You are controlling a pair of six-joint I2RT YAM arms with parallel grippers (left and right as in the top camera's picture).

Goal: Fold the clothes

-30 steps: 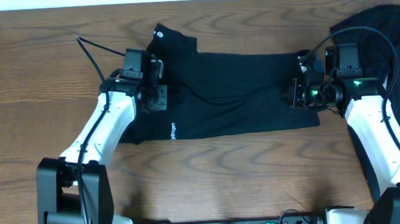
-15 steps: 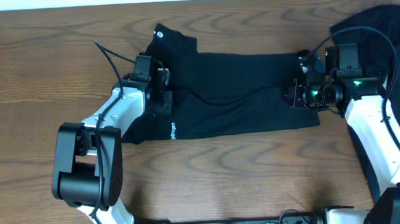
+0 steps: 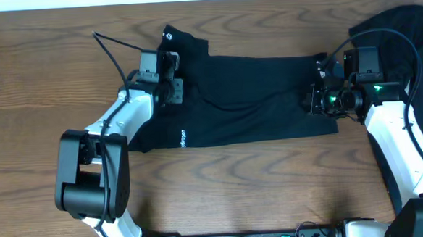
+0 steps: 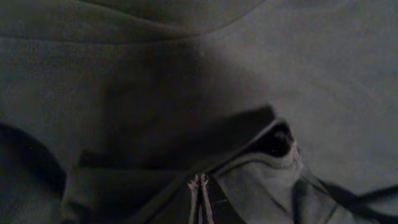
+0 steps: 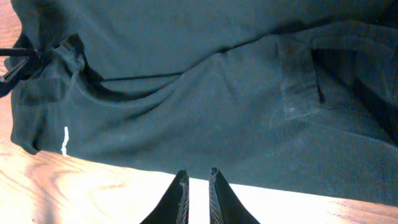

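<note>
the clothes (image 3: 254,94), one black garment, lie spread lengthwise across the far middle of the wooden tabletop (image 3: 273,180). a small round white logo (image 3: 168,39) sits at the garment's far left corner and white lettering (image 3: 184,138) near its near left edge. the left gripper (image 3: 172,83) is over the left part, its jaws together on a raised fold of the fabric (image 4: 186,93). the right gripper (image 3: 314,98) is at the garment's right end. its jaws show a narrow slit, and whether they pinch the hem cannot be told. another dark heap of cloth (image 3: 403,28) lies at the far right.
</note>
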